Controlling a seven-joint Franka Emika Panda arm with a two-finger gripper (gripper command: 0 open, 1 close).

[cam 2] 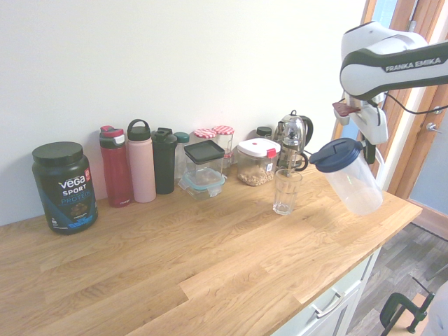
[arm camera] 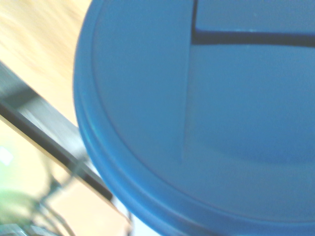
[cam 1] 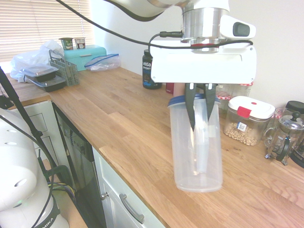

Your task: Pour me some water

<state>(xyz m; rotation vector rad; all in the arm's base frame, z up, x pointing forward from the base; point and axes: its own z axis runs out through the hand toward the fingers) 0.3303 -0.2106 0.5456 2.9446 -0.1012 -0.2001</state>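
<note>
Kitchen interior: oak-plank worktop running along a plain white wall; white cabinet drawers with metal handles beneath; window with closed slatted blinds admitting daylight; wood-framed door and grey plank floor beyond.

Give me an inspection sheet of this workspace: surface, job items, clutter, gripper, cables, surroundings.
Surface: wooden counter, dry as far as seen.
Job's things: clear jug with blue lid, lifted off the counter and tilted; drinking glass upright, looks empty.
Clutter: protein tub, red bottle, pink bottle, storage jar, coffee press along the wall.
Gripper: gripper shut on the jug.
Cables: black cable at the wrist.
Surroundings: window blind, cupboard drawers.
</note>
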